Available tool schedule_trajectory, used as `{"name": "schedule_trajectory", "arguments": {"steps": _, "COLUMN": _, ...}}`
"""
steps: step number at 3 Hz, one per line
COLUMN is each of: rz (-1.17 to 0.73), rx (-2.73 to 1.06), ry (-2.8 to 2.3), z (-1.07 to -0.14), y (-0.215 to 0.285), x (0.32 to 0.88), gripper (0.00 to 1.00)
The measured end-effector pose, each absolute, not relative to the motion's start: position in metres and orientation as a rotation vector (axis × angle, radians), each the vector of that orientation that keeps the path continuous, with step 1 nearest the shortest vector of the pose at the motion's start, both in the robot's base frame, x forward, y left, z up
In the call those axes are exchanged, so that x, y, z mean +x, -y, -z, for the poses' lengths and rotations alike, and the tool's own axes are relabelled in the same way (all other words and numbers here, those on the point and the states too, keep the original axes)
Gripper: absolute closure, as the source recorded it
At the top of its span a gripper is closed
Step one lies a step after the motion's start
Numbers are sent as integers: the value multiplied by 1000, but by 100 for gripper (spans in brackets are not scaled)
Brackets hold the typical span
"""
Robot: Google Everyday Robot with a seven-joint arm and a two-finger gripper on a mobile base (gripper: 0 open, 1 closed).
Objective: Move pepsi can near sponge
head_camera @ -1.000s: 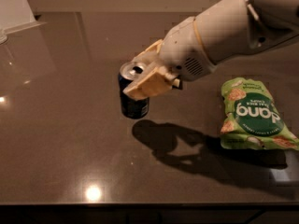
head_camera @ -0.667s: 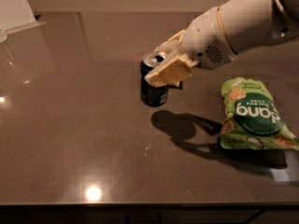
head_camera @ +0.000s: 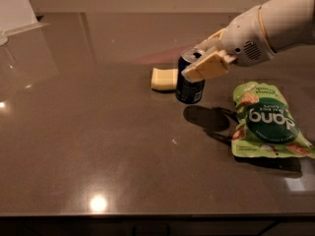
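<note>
Table (head_camera: 98, 146): dark brown, glossy; spans the scene from near edge to far wall.
Snack bag (head_camera: 266, 119): green, lying flat on the table at right; white lettering upside down.
White panel (head_camera: 17, 6): far left corner, at the table's edge.
Light glare (head_camera: 98, 203): round spot, near left.
Gripper (head_camera: 192, 63): above the table, just up and left of the snack bag.

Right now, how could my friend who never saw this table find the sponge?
Look at the dark table, near its middle. The gripper holds the blue pepsi can there, and the sponge lies flat just left of that can in the picture. It is the only pale yellow block, smaller than the green snack bag on the right.
</note>
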State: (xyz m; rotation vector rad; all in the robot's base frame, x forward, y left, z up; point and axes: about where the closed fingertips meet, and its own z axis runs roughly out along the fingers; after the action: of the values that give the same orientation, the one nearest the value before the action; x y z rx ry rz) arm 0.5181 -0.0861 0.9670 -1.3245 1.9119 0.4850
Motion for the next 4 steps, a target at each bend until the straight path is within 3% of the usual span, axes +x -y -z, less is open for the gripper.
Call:
{"name": "schedule_trajectory", "arguments": {"steps": 2, "rz": -451, "rx": -1228, "ry": -1976, "z": -957, "y": 123, "x": 541, "gripper": 100}}
{"name": "schedule_trajectory", "arguments": {"steps": 4, "rz": -444, "rx": -1198, "ry": -1992, "z": -941, "y": 125, "x": 557, "gripper": 59}}
